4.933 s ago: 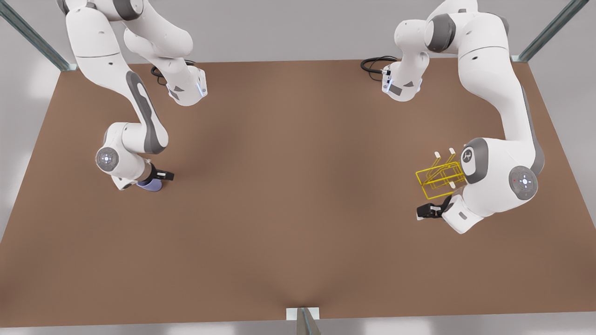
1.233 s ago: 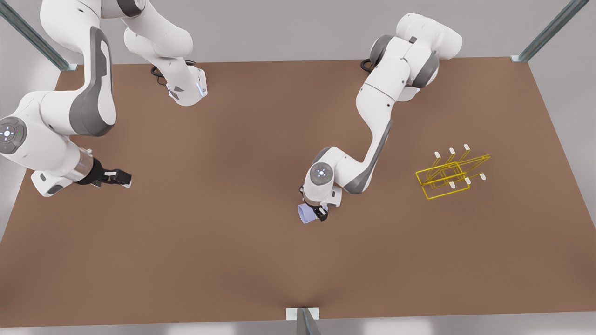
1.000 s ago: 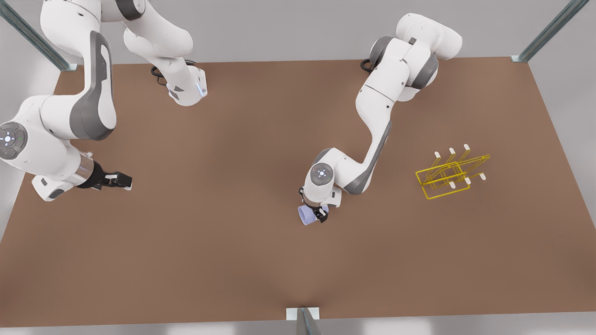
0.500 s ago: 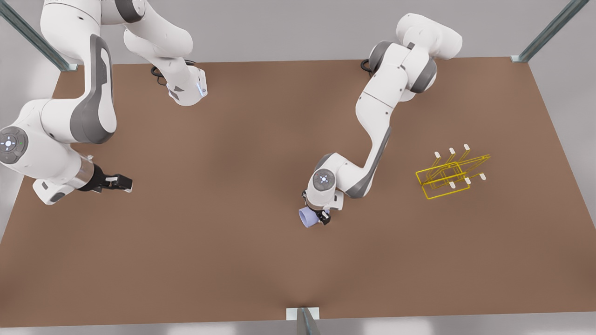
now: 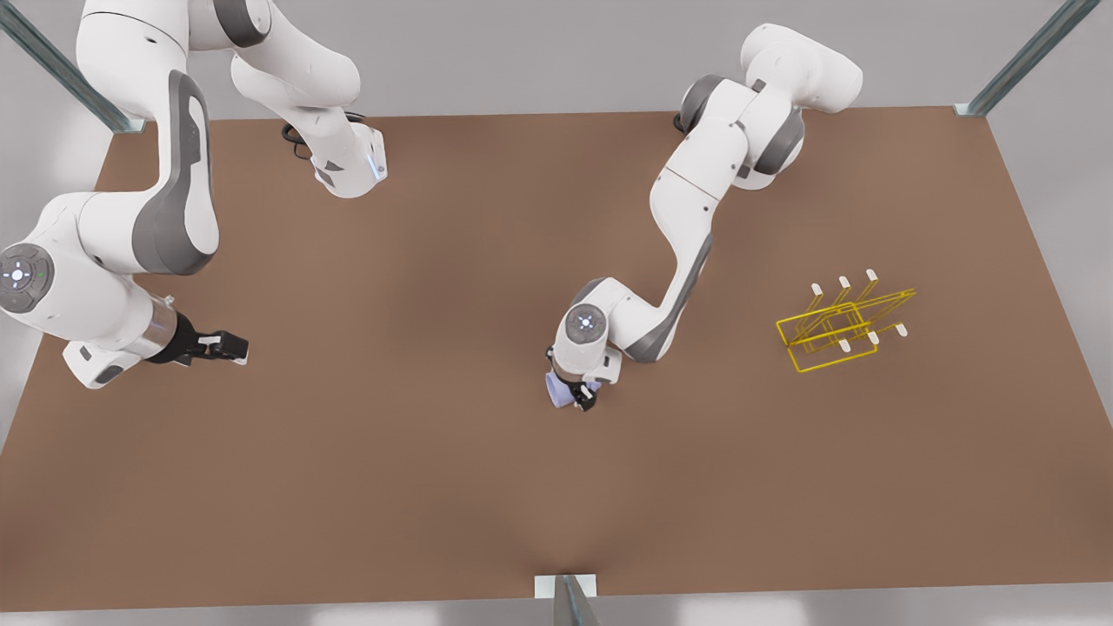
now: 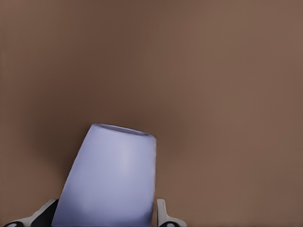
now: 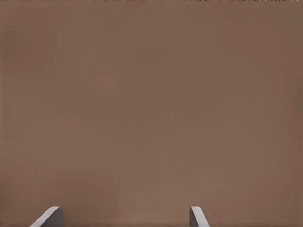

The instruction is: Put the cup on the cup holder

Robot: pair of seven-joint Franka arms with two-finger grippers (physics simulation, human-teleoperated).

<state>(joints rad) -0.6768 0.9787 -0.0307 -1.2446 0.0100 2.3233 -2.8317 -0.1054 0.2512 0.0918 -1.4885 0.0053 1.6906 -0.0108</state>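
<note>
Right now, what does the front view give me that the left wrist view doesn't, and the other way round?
Front view alone: the yellow cup holder standing untouched toward that view's right, and the right pincer waiting open at that view's left, holding nothing. Left wrist view alone: a close look at the cup tilted between the pincer's fingers, its open mouth at the end away from the camera. Both share: the cup held in the left pincer over the brown table, well short of the holder.

Cup (image 5: 559, 393) mid-table (image 5: 435, 487); cup holder (image 5: 836, 329) well apart toward the front view's right, on table.
</note>
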